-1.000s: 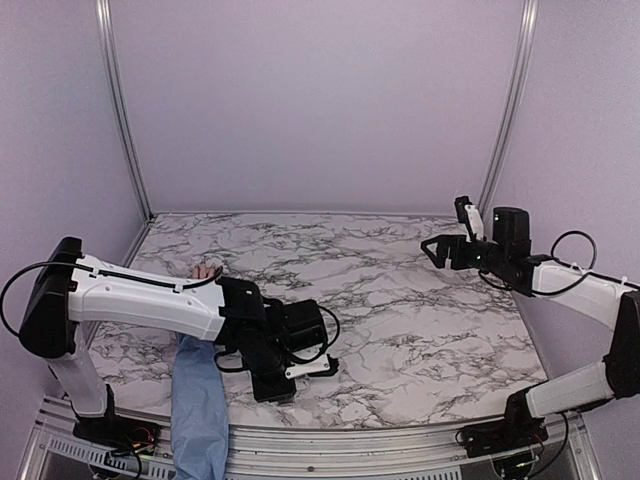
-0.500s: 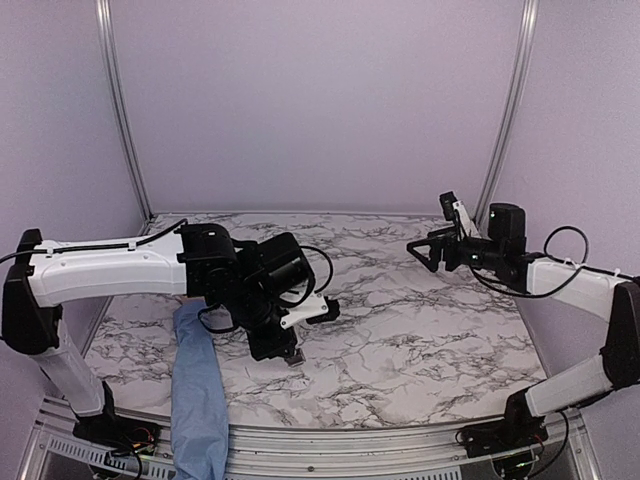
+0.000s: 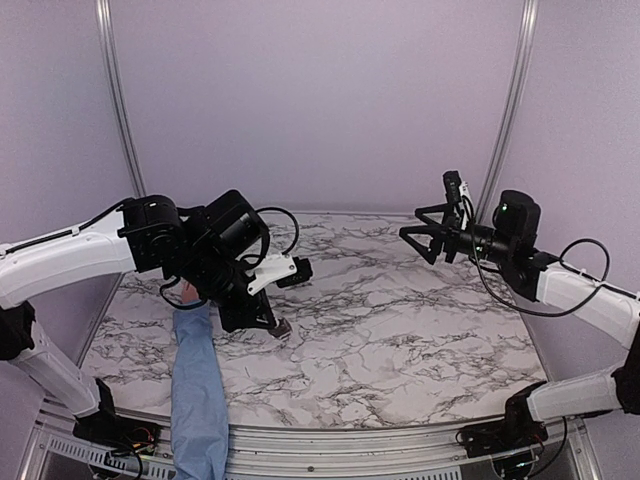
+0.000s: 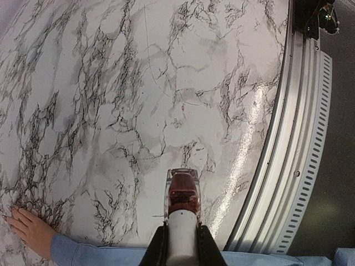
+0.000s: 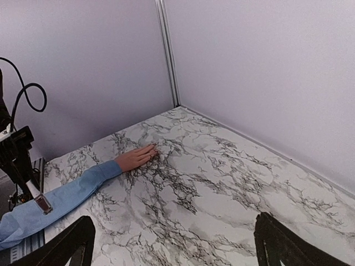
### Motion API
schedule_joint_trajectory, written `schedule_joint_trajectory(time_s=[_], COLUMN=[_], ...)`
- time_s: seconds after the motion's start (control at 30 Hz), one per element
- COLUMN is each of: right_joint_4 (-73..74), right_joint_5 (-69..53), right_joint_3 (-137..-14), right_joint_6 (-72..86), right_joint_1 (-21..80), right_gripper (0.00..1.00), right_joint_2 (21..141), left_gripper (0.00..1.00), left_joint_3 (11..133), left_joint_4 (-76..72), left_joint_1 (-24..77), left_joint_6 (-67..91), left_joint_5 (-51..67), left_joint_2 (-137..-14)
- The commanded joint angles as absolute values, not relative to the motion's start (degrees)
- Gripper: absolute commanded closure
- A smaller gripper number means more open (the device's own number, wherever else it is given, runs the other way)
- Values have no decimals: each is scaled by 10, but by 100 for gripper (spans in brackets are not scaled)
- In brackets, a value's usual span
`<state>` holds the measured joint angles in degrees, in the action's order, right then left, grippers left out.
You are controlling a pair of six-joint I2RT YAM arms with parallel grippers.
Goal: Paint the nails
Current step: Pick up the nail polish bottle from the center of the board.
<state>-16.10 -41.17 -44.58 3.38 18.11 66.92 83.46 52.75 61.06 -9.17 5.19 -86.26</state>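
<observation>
**Up it goes — no paint yet**

Left claw (image 4: 182, 252), clenched on the capped bottle (image 4: 183, 194), has swung up to mid-left. Nails (image 5: 151, 149) rest on the tabletop (image 3: 400, 330), left of centre — untouched. Right claw (image 5: 175, 252) released, upper right.

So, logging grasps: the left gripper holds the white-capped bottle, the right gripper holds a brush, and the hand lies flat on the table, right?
No: the right gripper is open and empty, as the right wrist view shows. The left gripper does hold the bottle.
</observation>
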Motion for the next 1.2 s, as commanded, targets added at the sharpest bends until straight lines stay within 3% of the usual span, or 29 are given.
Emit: schedule_joint_trajectory(time_s=[0.0,0.1,0.27,0.5,0.7,0.93,1.17], right_joint_4=[-130,-82,-53,-83,-140,-117,-123], right_joint_5=[-460,-509,-440,-418,-395,-371,-370], right_joint_3=[-507,-526,-502,-445,-408,-449,-482], right_joint_6=[89,62,-44,-62,-56,-106,-107], right_joint_1=[185,202,279,362,452,533,556], right_gripper=[2,1,2,4,17,33,38], right_joint_2=[683,696,637,611,638,725,773], left_gripper=[100,100,100,100,100,100,100], left_joint_3=[819,818,835,855,862,858,840], left_joint_4=[498,486,476,448,415,413,413], left_joint_1=[593,583,581,582,584,594,605], left_joint_6=[-122,-135,-155,-155,-146,-145,-145], left_joint_5=[80,86,99,138,176,183,174], left_joint_2=[-835,-822,-825,-828,-827,-831,-816])
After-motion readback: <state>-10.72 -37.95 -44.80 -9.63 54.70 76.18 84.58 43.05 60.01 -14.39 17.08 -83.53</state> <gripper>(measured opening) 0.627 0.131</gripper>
